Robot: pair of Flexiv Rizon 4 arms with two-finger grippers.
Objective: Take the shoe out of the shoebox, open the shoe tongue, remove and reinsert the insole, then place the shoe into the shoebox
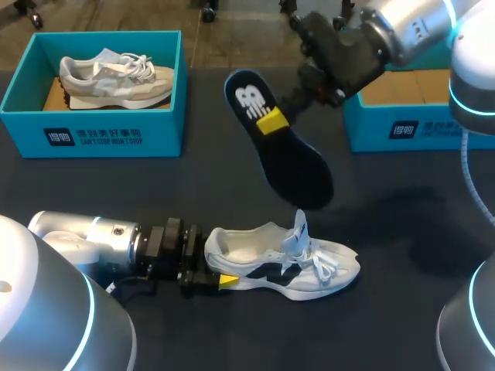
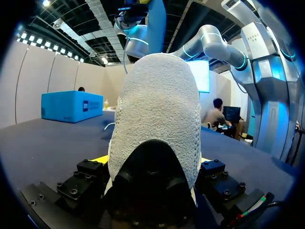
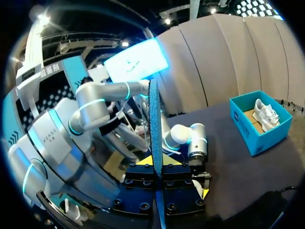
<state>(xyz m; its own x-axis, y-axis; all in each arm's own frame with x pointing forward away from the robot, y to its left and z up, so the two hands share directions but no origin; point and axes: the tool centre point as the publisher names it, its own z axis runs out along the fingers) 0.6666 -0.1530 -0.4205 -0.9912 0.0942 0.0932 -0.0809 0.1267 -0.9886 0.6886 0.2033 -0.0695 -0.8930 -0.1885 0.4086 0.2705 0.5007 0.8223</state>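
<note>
Low on the dark desk (image 1: 402, 255), toward its near edge, a white sneaker (image 1: 286, 267) with a dark side logo lies upright on its sole, toe pointing to the robot's right. Its tongue (image 1: 300, 228) stands pulled up and the laces hang loose over the front. The left end effector (image 1: 213, 270) comes in flat along the desk and is clamped on the heel from both sides. In the left wrist view the heel of the sneaker (image 2: 157, 119) fills the space between the fingers of that end effector (image 2: 152, 167), which press against it on either side.

Above the desk, well clear of the sneaker, the right end effector (image 1: 272, 121) pinches a dark insole (image 1: 290, 154) near its heel end. The insole hangs tilted, its toe end pointing down toward the sneaker. From the right wrist view the insole (image 3: 155, 119) shows edge-on, standing straight up out of the narrow grip of that end effector (image 3: 155, 167).

At the far left a teal shoebox (image 1: 100, 131) sits open with a grey sneaker (image 1: 116, 77) inside; both show in the right wrist view too, the box (image 3: 259, 129) and the sneaker (image 3: 264, 112). A second teal shoebox (image 1: 402, 127) stands at the far right, partly behind the right arm.
</note>
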